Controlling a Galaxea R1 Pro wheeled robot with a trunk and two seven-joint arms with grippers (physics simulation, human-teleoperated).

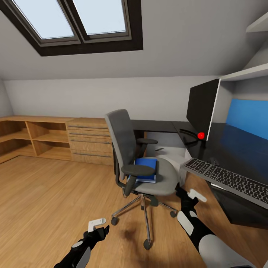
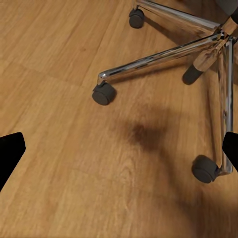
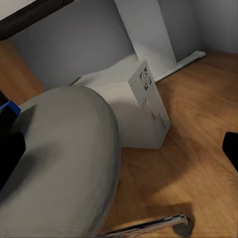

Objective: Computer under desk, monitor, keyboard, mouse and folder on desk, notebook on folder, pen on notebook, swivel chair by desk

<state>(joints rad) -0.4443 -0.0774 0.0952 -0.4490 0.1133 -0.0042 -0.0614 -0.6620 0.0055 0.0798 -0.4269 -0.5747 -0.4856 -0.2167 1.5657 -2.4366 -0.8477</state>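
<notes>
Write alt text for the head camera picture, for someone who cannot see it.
A grey swivel chair with a blue folder on its seat stands on a wooden floor beside a dark desk holding a monitor and keyboard. Two robot arms reach forward below.

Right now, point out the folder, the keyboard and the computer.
folder (image 1: 146,164), head view, blue cover on the chair seat.
keyboard (image 1: 227,179), head view, middle of the keys.
computer (image 3: 146,101), right wrist view, white front panel.

white computer (image 3: 144,106) on the floor beside the swivel chair (image 3: 59,158) seat.

Head cam high; wrists near chair (image 1: 143,163)
</notes>
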